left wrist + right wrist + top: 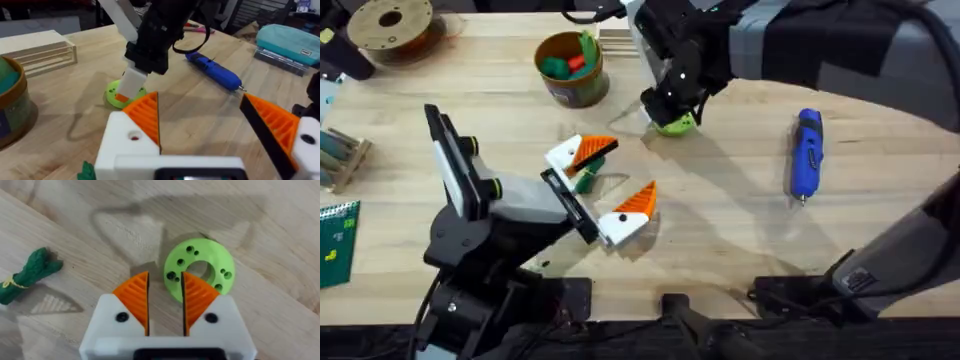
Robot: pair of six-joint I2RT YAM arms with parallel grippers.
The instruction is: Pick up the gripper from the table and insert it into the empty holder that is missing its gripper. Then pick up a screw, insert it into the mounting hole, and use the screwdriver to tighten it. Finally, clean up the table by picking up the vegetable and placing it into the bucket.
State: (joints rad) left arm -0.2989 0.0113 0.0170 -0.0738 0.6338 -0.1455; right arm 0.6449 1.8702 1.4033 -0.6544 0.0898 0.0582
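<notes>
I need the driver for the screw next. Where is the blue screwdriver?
In the overhead view the screwdriver lies on the table's right side, apart from the green disc.

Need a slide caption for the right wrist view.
Right end effector hovering open over a green disc; toy vegetable lies nearby.

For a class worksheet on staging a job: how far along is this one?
Done, it seems: both jaws of the left gripper carry orange fingers, so none looks missing. In hand: the right gripper hangs open by the green ring, holding nothing. Left: the screwdriver lies unused on the table, and the vegetable lies there too, not in the bucket.
</notes>
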